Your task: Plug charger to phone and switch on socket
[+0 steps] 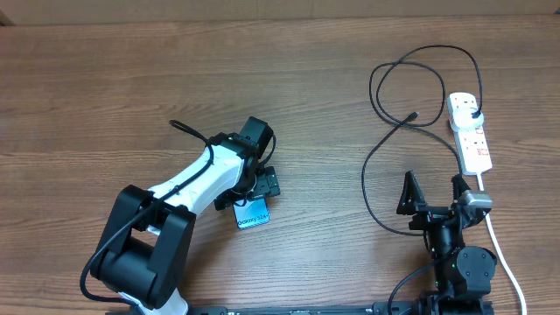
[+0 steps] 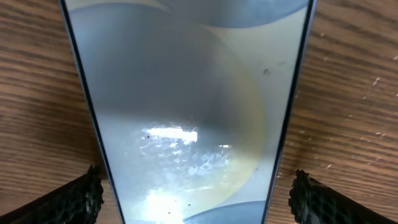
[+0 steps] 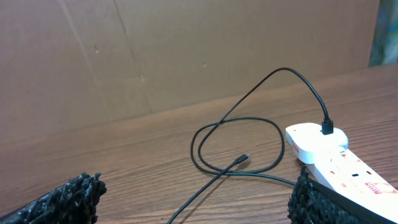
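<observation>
The phone [image 1: 252,214] lies flat on the table, mostly hidden under my left gripper [image 1: 255,185]. In the left wrist view its screen [image 2: 186,106] fills the frame, and my left gripper [image 2: 196,200] is open with one finger on each side of it, small gaps showing. The charger cable [image 1: 426,50] loops at the right. Its connector tip [image 1: 413,116] lies free on the table and its black plug [image 1: 473,112] sits in the white socket strip [image 1: 472,140]. My right gripper [image 1: 433,194] is open and empty, short of the cable [image 3: 244,158] and strip [image 3: 339,160].
The strip's thick white cord [image 1: 506,258] runs down the right side past my right arm. A brown cardboard wall [image 3: 186,50] stands behind the table's far edge. Bare wood table [image 1: 105,96] lies to the left and in the middle.
</observation>
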Controlling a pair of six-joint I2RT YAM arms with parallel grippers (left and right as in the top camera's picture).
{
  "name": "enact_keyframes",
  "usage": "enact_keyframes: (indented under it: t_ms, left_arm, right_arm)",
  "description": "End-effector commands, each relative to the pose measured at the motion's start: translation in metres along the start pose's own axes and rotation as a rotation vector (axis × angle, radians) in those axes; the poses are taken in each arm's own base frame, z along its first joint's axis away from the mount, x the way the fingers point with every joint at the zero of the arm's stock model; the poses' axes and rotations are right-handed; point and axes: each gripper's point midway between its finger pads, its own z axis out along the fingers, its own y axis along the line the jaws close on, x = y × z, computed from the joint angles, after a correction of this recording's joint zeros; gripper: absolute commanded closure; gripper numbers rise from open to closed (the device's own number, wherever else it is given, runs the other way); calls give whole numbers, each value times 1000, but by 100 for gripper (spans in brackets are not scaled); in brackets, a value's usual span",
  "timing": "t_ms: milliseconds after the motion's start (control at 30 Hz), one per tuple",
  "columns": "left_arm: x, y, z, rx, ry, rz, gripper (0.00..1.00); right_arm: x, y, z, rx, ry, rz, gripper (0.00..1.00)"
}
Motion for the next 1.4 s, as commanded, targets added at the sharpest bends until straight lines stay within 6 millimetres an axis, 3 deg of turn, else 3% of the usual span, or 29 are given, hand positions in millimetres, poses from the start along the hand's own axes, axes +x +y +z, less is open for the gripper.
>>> enact_keyframes:
  t_ms: [0,600,800,1033,1367]
  left_arm:
    - [1,11,5,-50,6,20,0]
    - [-6,7,6,-36,-26,9,0]
    - [-1,16,13,-61,-23,-19,0]
    - [2,10,22,-12,-21,-24,0]
    - [7,3,23,28,7,-23,22]
  right_arm:
    - [3,-1,1,3,3,-5,0]
    - [3,-1,1,3,3,-5,0]
    - [3,-1,1,3,3,-5,0]
    - [3,-1,1,3,3,-5,0]
    - [3,-1,1,3,3,-5,0]
